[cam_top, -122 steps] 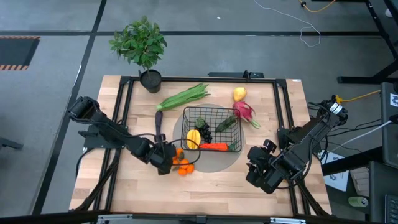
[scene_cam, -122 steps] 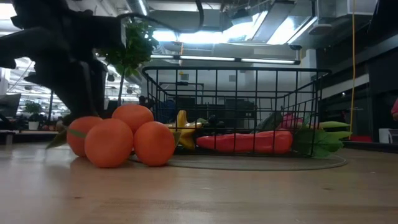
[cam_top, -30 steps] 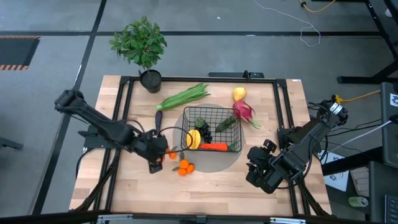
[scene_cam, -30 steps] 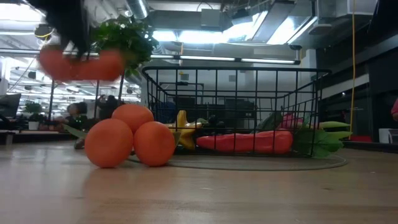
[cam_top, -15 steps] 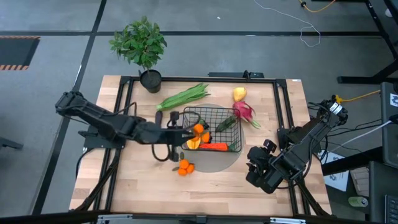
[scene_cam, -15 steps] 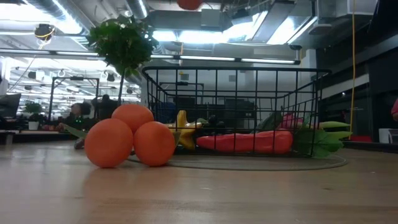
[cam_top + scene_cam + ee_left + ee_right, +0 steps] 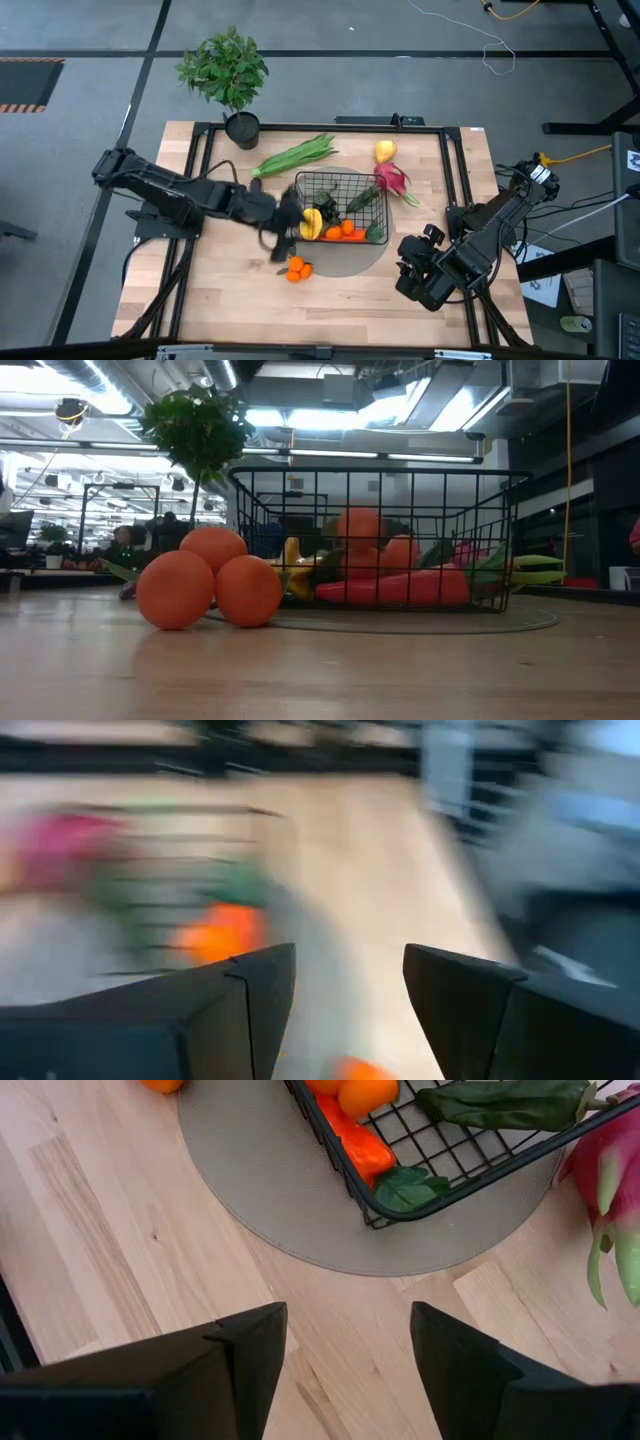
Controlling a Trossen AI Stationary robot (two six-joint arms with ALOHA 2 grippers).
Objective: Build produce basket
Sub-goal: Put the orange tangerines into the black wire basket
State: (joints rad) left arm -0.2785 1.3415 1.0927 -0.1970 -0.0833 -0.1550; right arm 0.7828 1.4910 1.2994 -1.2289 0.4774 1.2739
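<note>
Three tangerines (image 7: 295,267) are lying just beside the left gripper (image 7: 288,222), away from the basket (image 7: 352,180). Its fingers are standing apart, empty (the right gripper (image 7: 345,1342), also parted, is sitting farther off).

Black wire-grid basket (image 7: 340,190) — orange tangerines (image 7: 365,530), yellow fruit (image 7: 385,151), pink dragon fruit (image 7: 391,179) — pale wood table (image 7: 230,290).

Table: light wood top (image 7: 230,300) inside a black frame.
Mat: round and grey (image 7: 345,262), flat on the wood near the middle.
Basket: black wire (image 7: 345,182), standing on the mat.
Tangerines: small orange bunch (image 7: 295,268) on the wood, just beside the mat.
Green stalk bundle: long (image 7: 295,156), lying behind the basket.
Yellow fruit (image 7: 385,151) and pink dragon fruit (image 7: 393,180): beside the basket.
Potted plant: (image 7: 240,130) at a back corner.
</note>
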